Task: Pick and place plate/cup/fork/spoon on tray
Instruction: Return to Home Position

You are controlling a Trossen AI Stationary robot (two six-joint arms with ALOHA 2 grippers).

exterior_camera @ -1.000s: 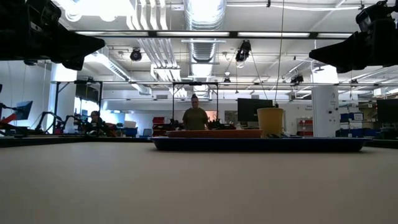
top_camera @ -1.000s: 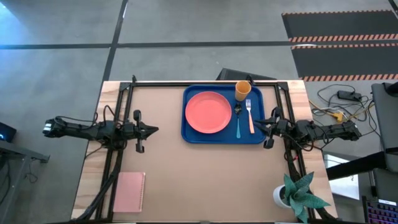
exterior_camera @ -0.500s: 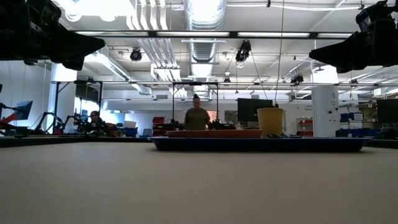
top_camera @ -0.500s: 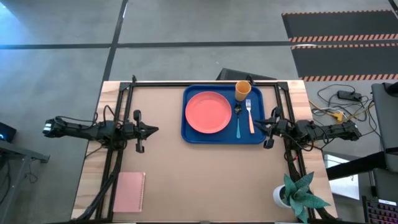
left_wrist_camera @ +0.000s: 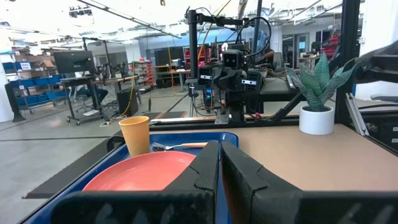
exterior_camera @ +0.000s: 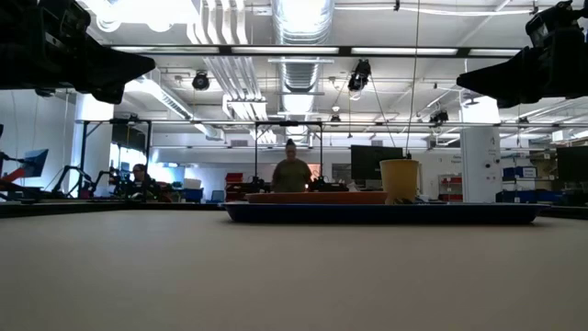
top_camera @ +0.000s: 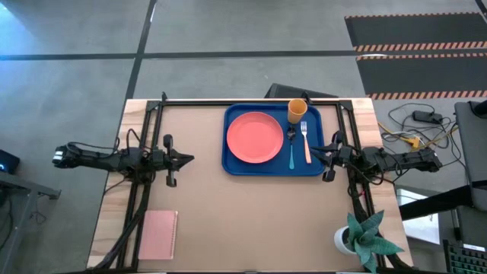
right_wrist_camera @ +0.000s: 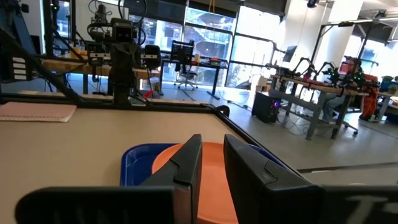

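One coral-pink round plastic plate (top_camera: 255, 138), orange-yellow cup (top_camera: 297, 110), fork (top_camera: 305, 141) and spoon (top_camera: 291, 147) are lying on one deep-blue rectangular tray (top_camera: 233, 164).
Left gripper (top_camera: 187, 159) is resting fingers together; right gripper (top_camera: 315, 152) is resting narrowly parted; both are holding nothing.

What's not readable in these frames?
- Spoon and fork: hidden in the low view behind the tray rim.
- Cup: contents, if any, not visible in any view.
- Right gripper: its fingers block most of the plate in the right wrist view.
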